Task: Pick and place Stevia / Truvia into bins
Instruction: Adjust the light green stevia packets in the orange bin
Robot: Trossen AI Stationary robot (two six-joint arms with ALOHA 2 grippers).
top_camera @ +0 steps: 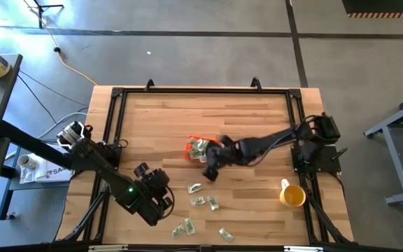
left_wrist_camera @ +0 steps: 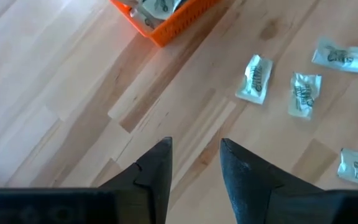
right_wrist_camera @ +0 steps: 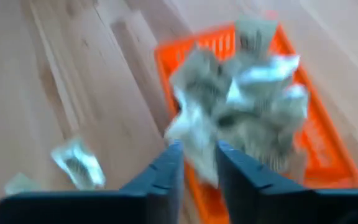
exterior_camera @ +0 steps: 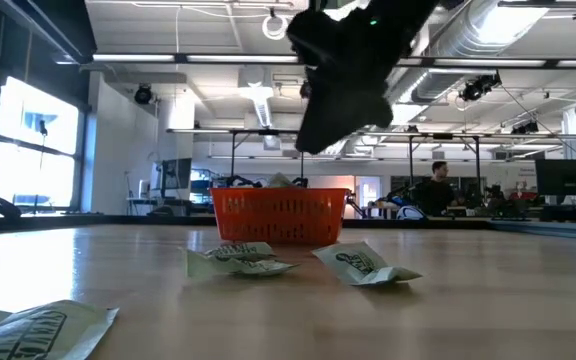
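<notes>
A: Where is the orange bin (top_camera: 194, 146)?

B: Near the middle of the bench (top_camera: 159, 119), already heaped with sachets (right_wrist_camera: 241, 106). From the low camera it stands upright behind two loose sachets (exterior_camera: 240, 258) lying flat on the wood.

A: And the right end effector (top_camera: 208, 173)?

B: Just beside the bin, on its near side, with the arm reaching in from the bench's right edge. In its own wrist view the two fingers (right_wrist_camera: 166, 171) stand a little apart, right at the heap in the bin. The view is blurred, so I cannot tell whether a sachet sits between them or merely behind them.

A: The left one?

B: The left end effector (top_camera: 161, 198) hangs over the near-left part of the bench. Its fingers (left_wrist_camera: 156, 171) are apart with bare wood showing between them, holding nothing.

A: What remains outside the bin?

B: Several sachets (top_camera: 196, 187) are scattered between the bin and the near edge, most of them towards the middle of that edge. The left wrist camera shows four of them (left_wrist_camera: 255, 78) lying flat and apart from each other, with a corner of the bin beyond.

A: Anything else on the bench?

B: A yellow cup (top_camera: 292, 195) near the right edge, well apart from the sachets.
</notes>
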